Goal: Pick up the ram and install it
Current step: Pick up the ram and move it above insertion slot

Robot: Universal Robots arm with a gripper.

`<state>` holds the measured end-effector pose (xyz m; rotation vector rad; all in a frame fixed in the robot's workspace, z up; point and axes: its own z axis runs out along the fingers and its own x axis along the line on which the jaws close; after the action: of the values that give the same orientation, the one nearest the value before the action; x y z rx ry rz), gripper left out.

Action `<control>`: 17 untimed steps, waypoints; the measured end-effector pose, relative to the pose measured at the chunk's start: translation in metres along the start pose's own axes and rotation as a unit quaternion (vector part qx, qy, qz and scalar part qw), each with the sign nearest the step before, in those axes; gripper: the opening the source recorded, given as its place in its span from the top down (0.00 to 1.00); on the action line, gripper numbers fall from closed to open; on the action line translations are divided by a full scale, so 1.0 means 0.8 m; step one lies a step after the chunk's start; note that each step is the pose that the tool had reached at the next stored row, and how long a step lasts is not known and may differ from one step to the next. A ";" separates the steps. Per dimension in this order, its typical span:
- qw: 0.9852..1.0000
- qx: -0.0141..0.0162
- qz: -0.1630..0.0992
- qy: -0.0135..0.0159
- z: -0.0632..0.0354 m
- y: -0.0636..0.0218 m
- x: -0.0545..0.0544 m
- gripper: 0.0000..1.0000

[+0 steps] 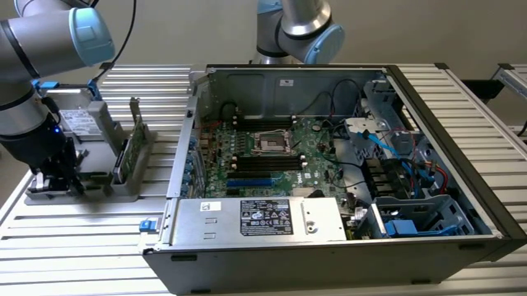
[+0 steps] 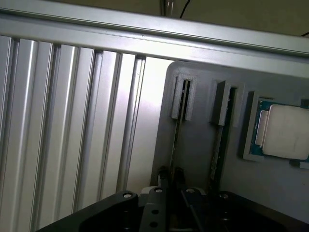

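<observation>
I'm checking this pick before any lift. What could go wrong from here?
The gripper is closed on the ram, which stands in a narrow holder slot: an off-line pull may jam or bend it. A second stick stands in the neighbouring slot, close to the gripper, and might get knocked.

My arm [image 1: 37, 68] bends in from the exterior view's left, big grey joints with blue caps, and its wrist points straight down. The black gripper [image 1: 56, 184] hangs low at the end of it. In the wrist view I see its two dark fingers [image 2: 163, 174] close together, pinched on the thin edge of the ram [image 2: 176, 140].
</observation>
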<state>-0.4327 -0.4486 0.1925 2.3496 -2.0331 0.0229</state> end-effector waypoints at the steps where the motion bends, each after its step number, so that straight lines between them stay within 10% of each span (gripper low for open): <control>1: 1.000 0.000 0.000 0.000 0.000 0.000 0.000 0.85; 17: 1.000 0.000 0.000 0.000 -0.001 0.000 0.000 0.86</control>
<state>-0.4327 -0.4486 0.1930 2.3495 -2.0331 0.0229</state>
